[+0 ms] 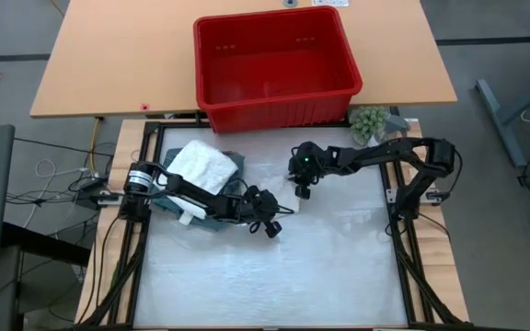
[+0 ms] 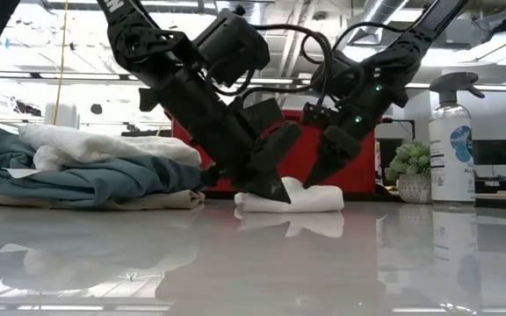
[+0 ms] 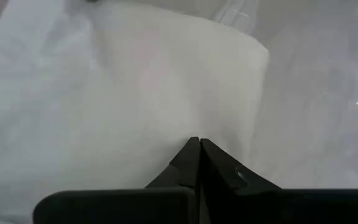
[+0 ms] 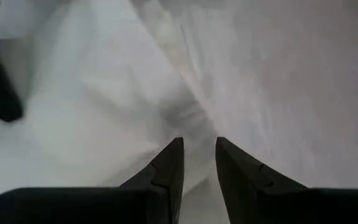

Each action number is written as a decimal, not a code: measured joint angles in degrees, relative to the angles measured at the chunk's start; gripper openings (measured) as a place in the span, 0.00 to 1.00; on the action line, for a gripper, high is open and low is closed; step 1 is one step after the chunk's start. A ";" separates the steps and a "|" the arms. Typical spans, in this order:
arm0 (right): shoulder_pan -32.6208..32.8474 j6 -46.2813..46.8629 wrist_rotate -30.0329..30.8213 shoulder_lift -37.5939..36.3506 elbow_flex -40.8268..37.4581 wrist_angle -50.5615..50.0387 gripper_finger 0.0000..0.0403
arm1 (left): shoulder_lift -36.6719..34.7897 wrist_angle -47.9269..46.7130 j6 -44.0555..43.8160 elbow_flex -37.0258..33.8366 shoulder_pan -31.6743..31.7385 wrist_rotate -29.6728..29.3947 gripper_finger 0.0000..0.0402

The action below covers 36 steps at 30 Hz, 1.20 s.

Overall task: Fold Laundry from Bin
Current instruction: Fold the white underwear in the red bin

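Note:
A small folded white cloth (image 2: 310,198) lies flat on the table's white top, near its middle. My left gripper (image 2: 269,191) is shut, its tips at the cloth's left end. My right gripper (image 2: 316,180) comes down on the cloth's far right part and is slightly open, holding nothing. At the table's left a pile of laundry (image 1: 201,170) rests: a white piece (image 2: 104,140) on a teal garment (image 2: 86,180) on a beige one (image 2: 25,197). The red bin (image 1: 274,64) stands on the wooden table behind. My left gripper presses its shut fingertips (image 3: 194,146) on the cloth's upper face (image 3: 185,118), slanting down from the table's left. The cloth stays flat on the table under them. My right gripper has its two fingers slightly apart over the white cloth (image 4: 194,124), with nothing between them. It comes slanting down from the table's right. The cloth lies on the table.
A small green plant (image 1: 369,121) and a spray bottle (image 2: 453,140) stand at the far right corner. The table's near half (image 1: 265,285) is bare white surface. The black frame rails (image 1: 403,267) run along the sides.

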 joint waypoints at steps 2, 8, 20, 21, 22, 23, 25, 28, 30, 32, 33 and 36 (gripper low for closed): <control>-0.50 -0.05 0.25 0.00 0.01 -0.01 0.29 | 0.03 0.17 -0.37 0.00 0.02 0.15 0.00; -3.23 -0.89 2.81 -3.71 -0.02 2.22 0.29 | -0.37 1.00 1.22 0.00 0.02 0.15 0.00; -0.29 43.67 -4.64 -16.93 0.00 -19.30 0.38 | -0.37 1.52 -0.82 -0.04 0.02 0.18 0.00; 0.57 48.26 -4.66 -17.49 0.00 -20.29 0.40 | -0.37 1.78 -0.85 -0.05 0.02 0.18 0.00; 1.40 51.86 -4.65 -17.82 0.00 -20.73 0.43 | -0.37 2.09 -0.89 -0.07 0.02 0.23 0.00; 2.22 54.26 -4.65 -17.86 0.00 -20.90 0.46 | -0.37 2.52 -0.91 -0.09 0.02 0.55 0.00; 3.83 55.60 -4.04 -17.16 0.00 -20.98 0.51 | -0.35 4.14 -1.05 -0.11 0.10 2.07 0.00; 5.93 56.71 -0.68 -14.84 0.02 -23.10 0.58 | -1.36 6.06 -1.89 0.04 0.61 6.61 0.00; 6.84 57.23 1.20 -13.04 0.00 -23.18 0.60 | -3.00 6.59 -1.63 0.84 1.09 9.59 0.00; 7.26 57.42 1.73 -11.46 0.00 -22.18 0.61 | -5.40 6.57 0.34 1.94 1.61 11.68 0.00; 7.40 57.54 1.73 -10.77 0.00 -21.35 0.61 | -6.63 6.51 1.93 2.32 1.89 12.10 0.00; 8.18 58.94 1.72 -9.15 0.00 -19.30 0.61 | -10.21 4.53 8.41 2.80 2.45 9.11 0.00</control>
